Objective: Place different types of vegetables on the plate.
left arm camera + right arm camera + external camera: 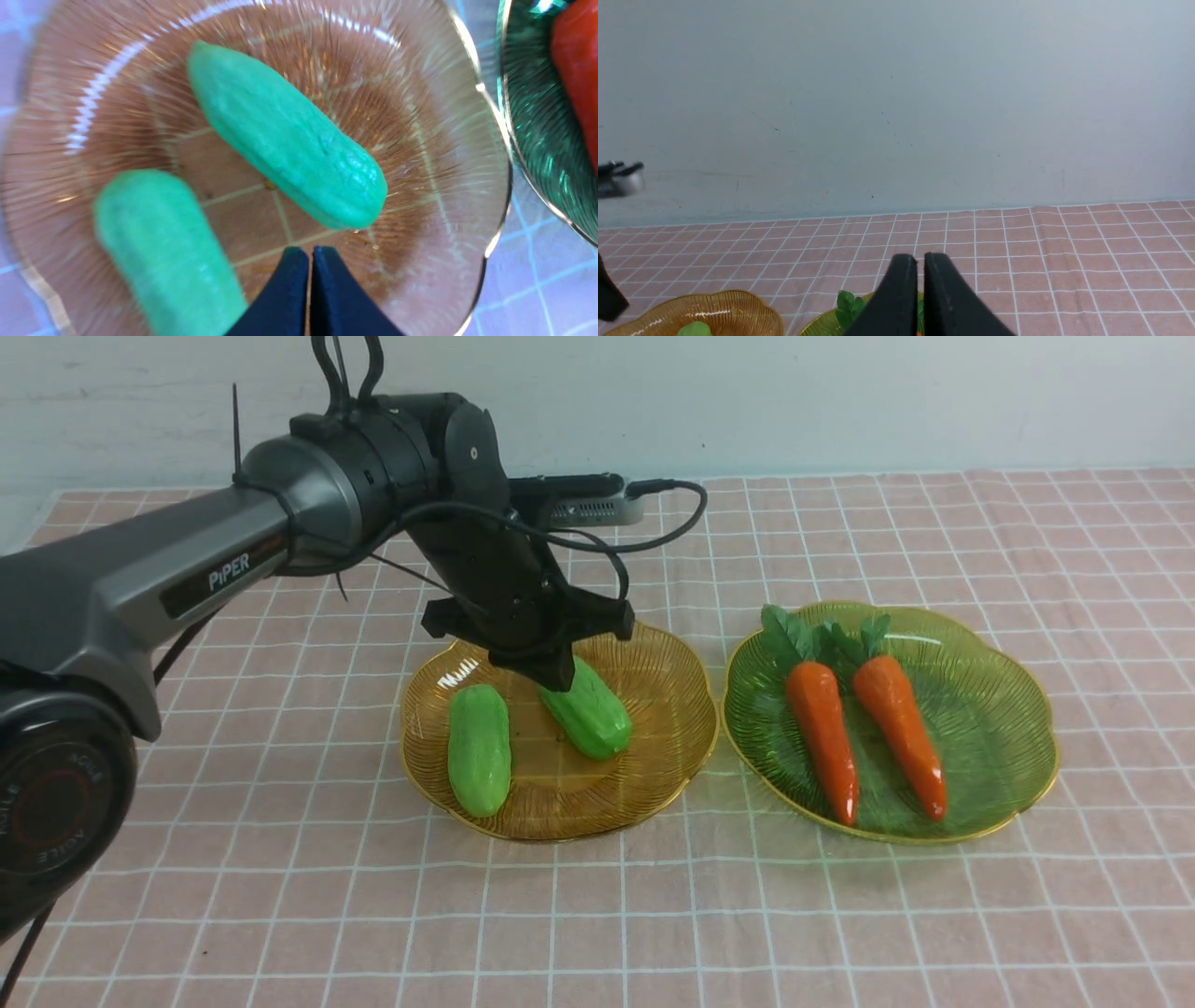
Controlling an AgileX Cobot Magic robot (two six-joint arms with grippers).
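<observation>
Two light-green gourds point(479, 749) point(593, 714) lie on the amber plate point(653, 784). Two orange carrots point(822, 737) point(901, 733) with green tops lie side by side on the green plate point(1008, 709) to its right. My left gripper point(551, 677) hangs well above the amber plate at the far end of the right gourd. In the left wrist view it point(310, 252) is shut and holds nothing, its tips well clear of that gourd point(285, 135); the other gourd point(168, 252) lies beside it. My right gripper point(920, 259) is shut and empty, raised and facing the wall.
A pink checked cloth point(840, 915) covers the table. The two plates nearly touch at their rims. A pale wall point(840, 392) runs along the back. The left arm's cable point(672, 523) loops above the amber plate. The right arm is out of the front view.
</observation>
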